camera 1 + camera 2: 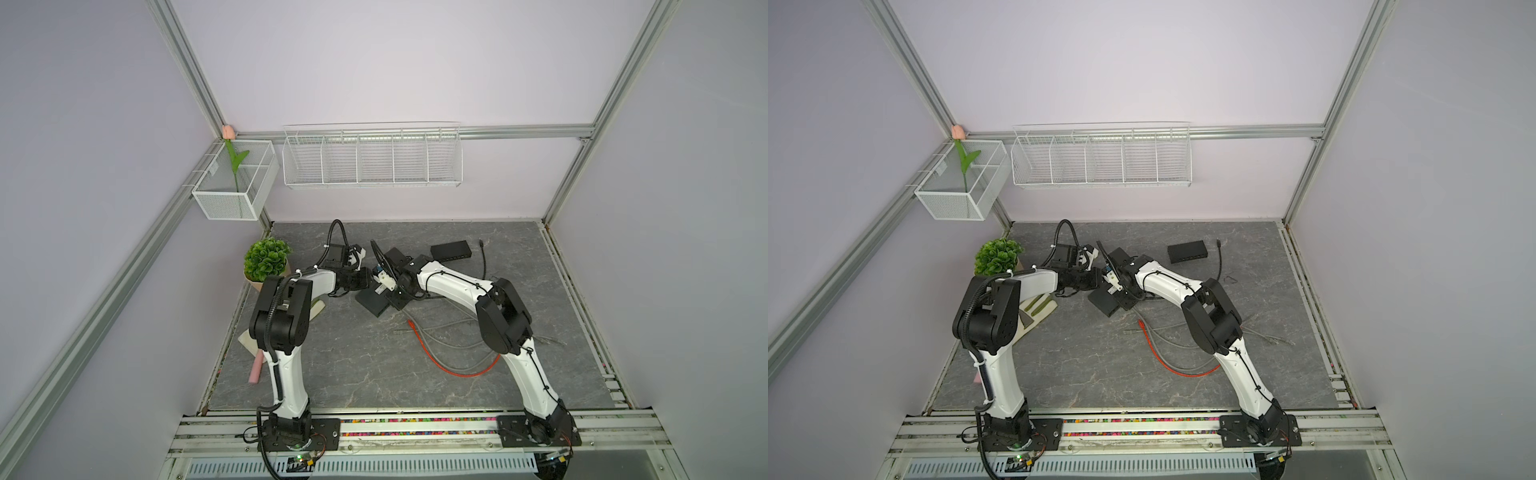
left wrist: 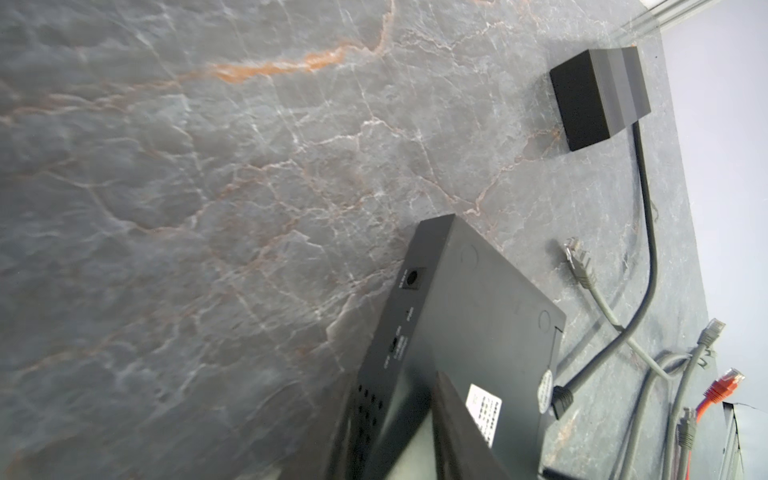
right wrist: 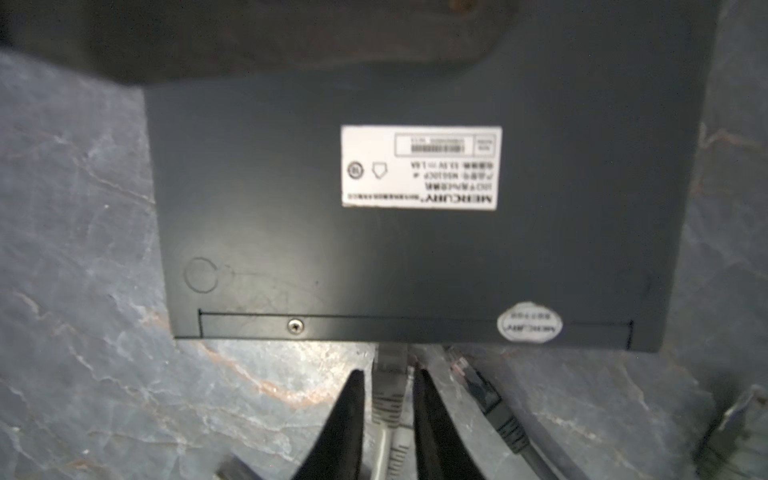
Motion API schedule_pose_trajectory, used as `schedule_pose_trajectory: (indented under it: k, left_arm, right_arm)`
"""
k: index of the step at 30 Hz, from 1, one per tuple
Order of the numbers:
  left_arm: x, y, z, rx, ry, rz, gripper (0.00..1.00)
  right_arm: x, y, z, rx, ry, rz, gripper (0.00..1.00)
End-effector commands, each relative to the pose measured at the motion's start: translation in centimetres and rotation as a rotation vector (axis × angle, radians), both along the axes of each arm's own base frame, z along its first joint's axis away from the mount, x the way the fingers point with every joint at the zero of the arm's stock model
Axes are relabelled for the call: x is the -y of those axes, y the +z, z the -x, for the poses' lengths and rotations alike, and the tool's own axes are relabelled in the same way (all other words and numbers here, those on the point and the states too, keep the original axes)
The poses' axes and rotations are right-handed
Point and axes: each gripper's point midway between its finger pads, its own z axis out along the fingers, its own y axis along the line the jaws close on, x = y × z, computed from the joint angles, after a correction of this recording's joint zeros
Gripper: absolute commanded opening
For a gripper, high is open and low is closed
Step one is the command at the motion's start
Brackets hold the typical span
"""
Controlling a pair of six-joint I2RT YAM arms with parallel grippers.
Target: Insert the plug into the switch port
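Toward the middle of the gray stone-patterned bench [image 1: 353,374], in both top views, a dark switch [image 1: 371,304] lies at an angle between the two arms with its underside up. The right wrist view shows its white label [image 3: 422,166] and a round sticker near one edge. The left gripper [image 1: 365,283] reaches to the end of the switch away from the right arm. In the left wrist view one of its fingers [image 2: 457,428] lies across the labelled face, close to the lens; its jaws stand narrow, closed on that end of the switch. The right gripper [image 3: 387,372] points at the opposite edge. A gray plug [image 3: 390,395] sits between its two black fingers [image 3: 349,415] with its tip right at the switch's edge; how far it has entered is hidden. These jaws stand narrow, close on either side of the plug, and whether they press on it cannot be told. Just beside it a black plug [image 3: 478,386] lies at the same edge. A second black switch [image 1: 451,249] rests near the back of the bench, well apart. An orange cable [image 2: 717,390] and spare gray cables [image 2: 584,270] lie loose on the right arm's side. A potted plant [image 1: 266,257] stands at the bench's left edge.
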Motion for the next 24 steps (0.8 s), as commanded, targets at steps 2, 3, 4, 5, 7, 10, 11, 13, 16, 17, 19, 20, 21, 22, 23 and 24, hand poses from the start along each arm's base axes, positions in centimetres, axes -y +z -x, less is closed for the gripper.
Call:
schedule_pose_trajectory:
  k: [2,3,4,5,7,10,11,13,16,17,19,20,21,22,23,24]
  left_arm:
    - [0.1,-0.9,0.9,-0.043,-0.023,-0.022,0.32]
    - [0.1,-0.9,0.8,-0.043,-0.019,-0.020,0.32]
    - [0.0,-0.9,0.8,-0.044,-0.016,-0.021,0.32]
    - [-0.1,-0.9,0.8,-0.044,-0.013,-0.021,0.32]
    - [-0.2,-0.9,0.7,-0.043,-0.010,-0.021,0.32]
    - [-0.3,-0.8,0.7,-0.041,-0.005,-0.021,0.32]
    - [-0.3,-0.7,0.7,-0.039,-0.005,-0.020,0.32]
    - [-0.4,-0.7,0.6,-0.039,-0.004,-0.020,0.32]
    - [-0.3,-0.7,0.6,-0.039,-0.004,-0.018,0.32]
    - [-0.3,-0.7,0.6,-0.040,-0.003,-0.018,0.32]
    - [-0.3,-0.8,0.6,-0.040,-0.004,-0.019,0.32]
    - [-0.3,-0.8,0.6,-0.040,-0.003,-0.018,0.32]
    - [-0.3,-0.8,0.6,-0.040,-0.005,-0.018,0.32]
    - [-0.3,-0.8,0.6,-0.040,-0.005,-0.018,0.32]
    - [-0.3,-1.0,0.6,-0.044,-0.008,-0.017,0.32]
    - [-0.2,-1.0,0.6,-0.044,-0.010,-0.016,0.32]
  right_arm:
    - [0.7,-0.9,0.3,-0.012,0.011,0.038,0.33]
    - [0.8,-0.9,0.3,-0.008,0.010,0.041,0.33]
    - [1.0,-0.8,0.2,0.000,0.008,0.046,0.33]
    - [1.2,-0.7,0.2,0.006,0.004,0.048,0.33]
    - [1.5,-0.4,0.1,0.022,-0.002,0.054,0.33]
    - [2.1,-0.3,0.2,0.029,-0.005,0.070,0.32]
    - [2.2,-0.5,0.3,0.023,-0.004,0.077,0.32]
    - [2.6,-0.8,0.4,0.016,-0.005,0.090,0.30]
    - [2.5,-0.9,0.5,0.013,-0.005,0.084,0.25]
    - [2.5,-0.9,0.5,0.013,-0.003,0.081,0.24]
    - [2.3,-0.9,0.5,0.013,-0.002,0.076,0.22]
    - [2.2,-0.9,0.5,0.013,-0.001,0.075,0.21]
    - [2.1,-0.9,0.5,0.014,0.001,0.075,0.19]
    - [2.0,-0.8,0.4,0.017,0.001,0.072,0.18]
    - [1.9,-0.8,0.4,0.018,0.003,0.068,0.16]
    - [1.9,-0.9,0.3,0.016,0.005,0.069,0.15]
